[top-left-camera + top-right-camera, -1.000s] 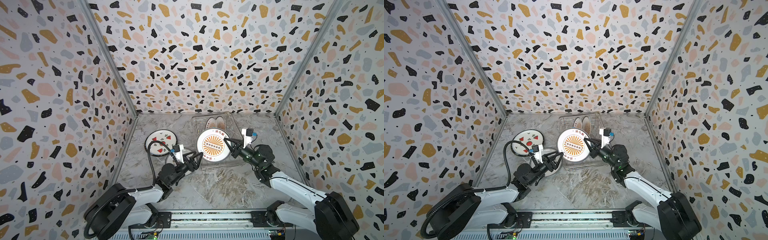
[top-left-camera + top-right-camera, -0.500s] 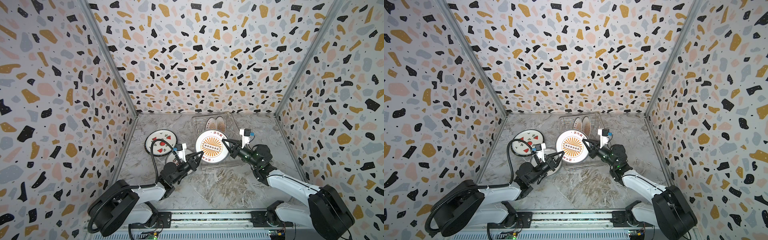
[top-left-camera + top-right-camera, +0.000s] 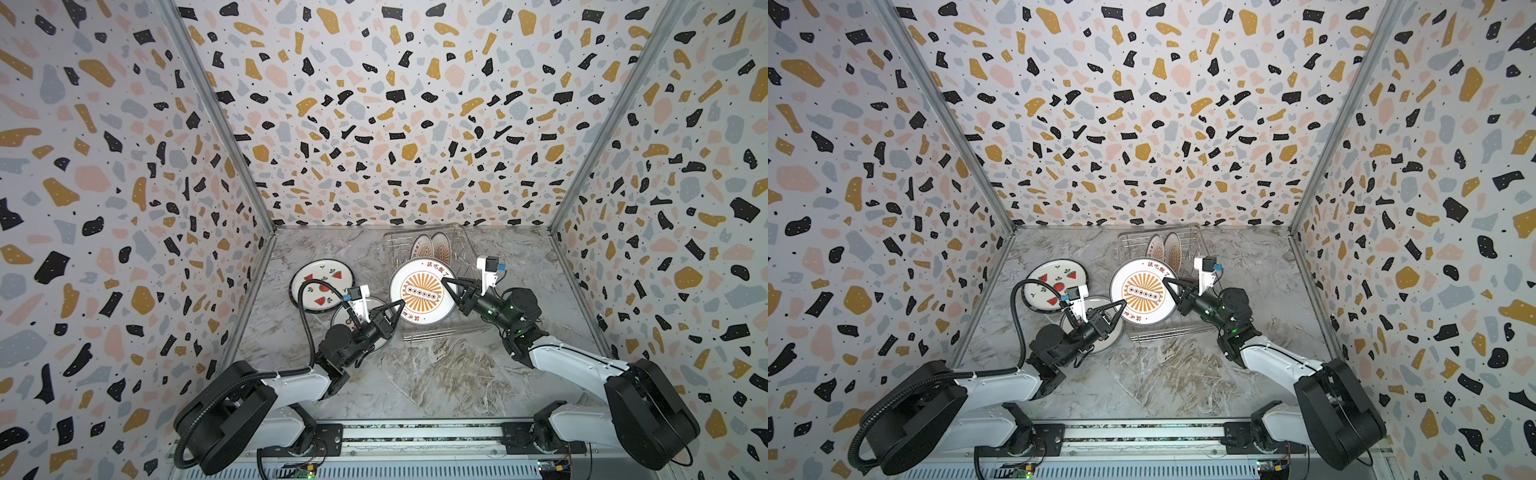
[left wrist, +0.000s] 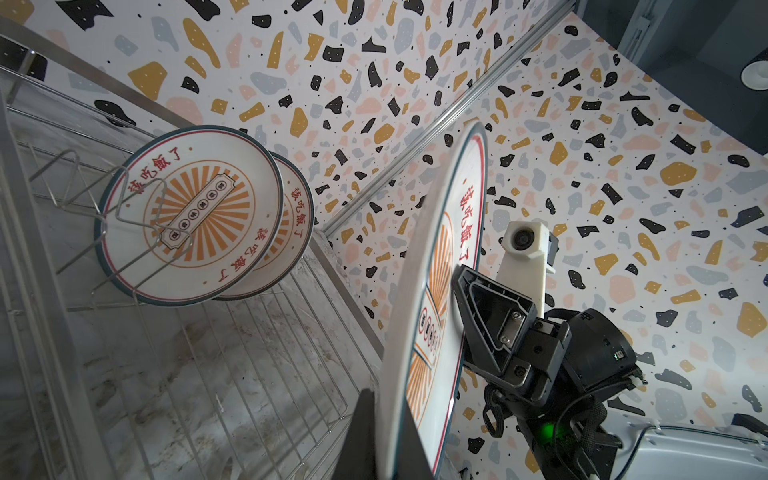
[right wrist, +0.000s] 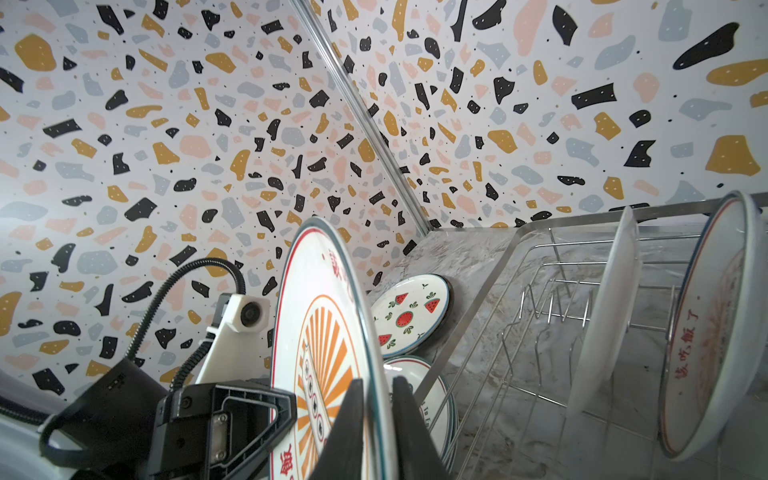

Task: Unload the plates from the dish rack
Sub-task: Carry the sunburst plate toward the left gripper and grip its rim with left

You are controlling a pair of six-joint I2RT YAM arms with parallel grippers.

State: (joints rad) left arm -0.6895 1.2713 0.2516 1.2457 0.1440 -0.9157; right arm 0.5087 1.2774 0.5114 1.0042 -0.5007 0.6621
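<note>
One rack [image 4: 37,299] holds two upright plates [image 4: 187,216]; over its near end a third plate [image 3: 419,293] hangs on edge. Left gripper [image 3: 399,305] is clamped on its rim; right gripper [image 3: 446,282] straddles the opposite rim, grip unclear. Part right jaws fully before left carries.

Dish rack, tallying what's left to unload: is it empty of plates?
No, two sunburst plates stand on edge in the dish rack in the left wrist view.

Both top views: high at the front, looking down and back over the whole worktop [image 3: 436,382]. Wrist views: very close, tilted upward, facing each other across one upright plate [image 4: 461,199], sharing the dish rack [image 5: 540,299].
</note>
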